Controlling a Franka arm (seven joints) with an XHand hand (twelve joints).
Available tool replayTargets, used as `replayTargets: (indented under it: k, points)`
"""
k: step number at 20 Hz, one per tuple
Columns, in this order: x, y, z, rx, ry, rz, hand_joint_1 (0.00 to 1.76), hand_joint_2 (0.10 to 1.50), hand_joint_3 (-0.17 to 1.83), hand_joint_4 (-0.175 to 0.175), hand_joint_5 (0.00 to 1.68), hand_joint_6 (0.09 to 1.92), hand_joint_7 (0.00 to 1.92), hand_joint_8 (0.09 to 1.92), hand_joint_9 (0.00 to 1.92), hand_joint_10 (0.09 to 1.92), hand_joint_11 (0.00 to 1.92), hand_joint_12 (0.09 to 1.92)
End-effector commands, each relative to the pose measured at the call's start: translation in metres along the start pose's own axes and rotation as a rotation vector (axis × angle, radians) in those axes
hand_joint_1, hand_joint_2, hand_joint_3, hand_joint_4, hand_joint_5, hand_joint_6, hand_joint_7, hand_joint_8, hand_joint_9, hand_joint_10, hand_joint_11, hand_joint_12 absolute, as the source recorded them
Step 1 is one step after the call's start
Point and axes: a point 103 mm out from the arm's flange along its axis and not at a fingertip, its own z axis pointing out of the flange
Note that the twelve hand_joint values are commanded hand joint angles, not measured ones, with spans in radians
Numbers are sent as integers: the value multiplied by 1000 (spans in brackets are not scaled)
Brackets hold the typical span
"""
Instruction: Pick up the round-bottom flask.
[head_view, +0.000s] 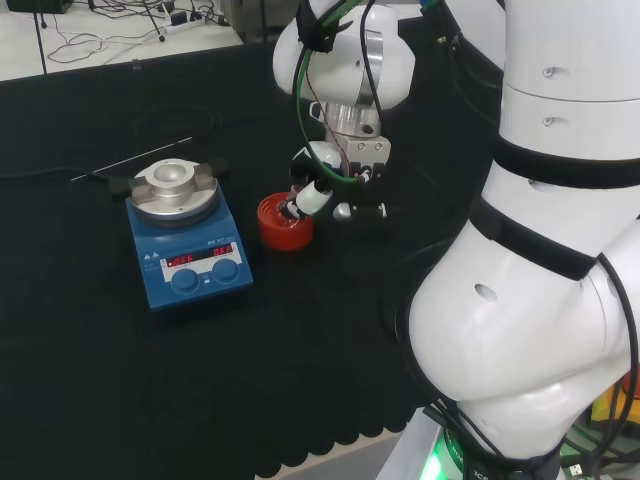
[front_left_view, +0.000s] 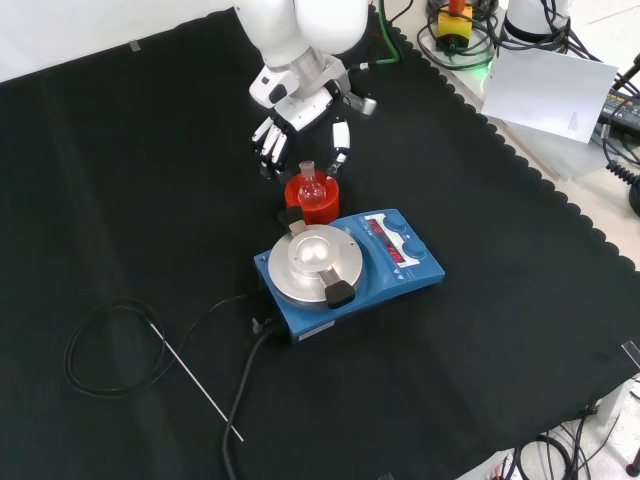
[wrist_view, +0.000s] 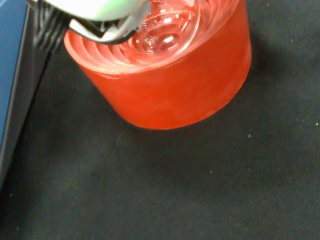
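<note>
Black cloth (front_left_view: 520, 330) was seen covering the bench. Nearest in the front view, a thin rod (front_left_view: 195, 380) and a looped black cable (front_left_view: 100, 350) were noted, then a blue hotplate stirrer (front_left_view: 345, 265). Just behind it, the round-bottom flask (front_left_view: 310, 185) was seated upright in a red ribbed stand (front_left_view: 312, 203). Beyond, the hand (front_left_view: 300, 125) was held over the flask, fingers relaxed and spread, nothing grasped.
</note>
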Motion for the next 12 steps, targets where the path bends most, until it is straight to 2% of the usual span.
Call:
replayTargets:
  k: [1, 12]
  points:
    - [-10, 5, -8, -9, -7, 10, 876, 582, 629, -51, 596, 799, 337, 766, 533, 708, 150, 1414]
    - [-5, 6, -5, 3, -23, 14, 904, 597, 617, -56, 767, 828, 353, 763, 546, 705, 162, 1407]
